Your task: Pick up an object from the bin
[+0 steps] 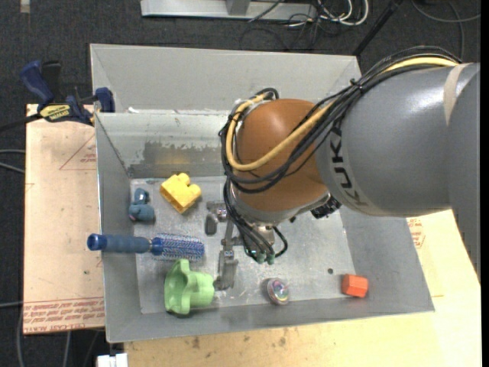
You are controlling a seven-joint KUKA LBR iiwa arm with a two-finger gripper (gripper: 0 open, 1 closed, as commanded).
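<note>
My gripper [226, 275] hangs below the arm's wrist in the front middle of the bin, its lower end close to the bin floor. Just left of it lies a light green plastic piece [186, 287], and whether the two touch I cannot tell. A blue-handled brush [153, 245] lies across the floor to the upper left of the gripper. A small round metallic thing [276, 290] sits to the gripper's right, near the front wall.
A yellow block [180, 191] and a small blue-grey piece [140, 205] lie toward the back left. An orange block [354, 285] sits at the front right. The arm and its cabled wrist cover the bin's middle and right.
</note>
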